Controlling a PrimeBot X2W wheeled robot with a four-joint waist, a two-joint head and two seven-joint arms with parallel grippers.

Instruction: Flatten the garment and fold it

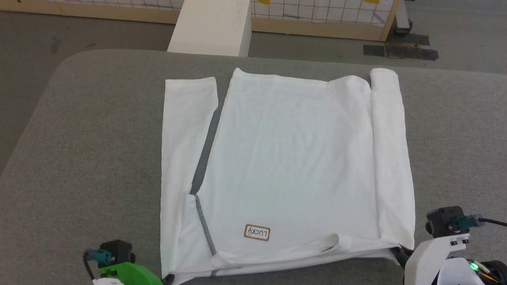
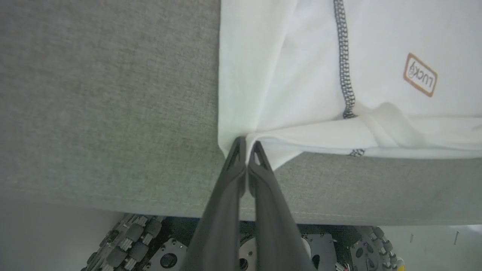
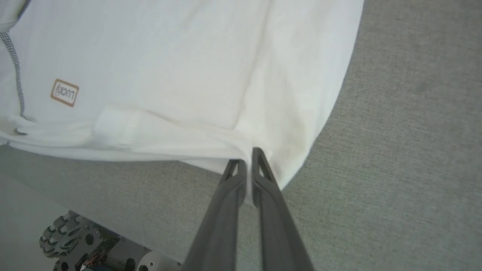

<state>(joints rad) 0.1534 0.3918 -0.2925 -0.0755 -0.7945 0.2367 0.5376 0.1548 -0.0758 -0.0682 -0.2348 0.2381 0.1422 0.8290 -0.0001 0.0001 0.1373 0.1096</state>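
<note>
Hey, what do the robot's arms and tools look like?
The left tool and right tool each have two long, slim dark grey fingers with triangular cut-outs near the tips. The left wrist shell is bright green, the right wrist shell white with a small green light. Each wrist carries a black block with a teal plug and black cable.

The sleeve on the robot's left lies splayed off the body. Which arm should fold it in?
Probably left: the left gripper pinches the garment at the near corner by that sleeve, while the right gripper pinches the opposite corner, across its whole width.
</note>
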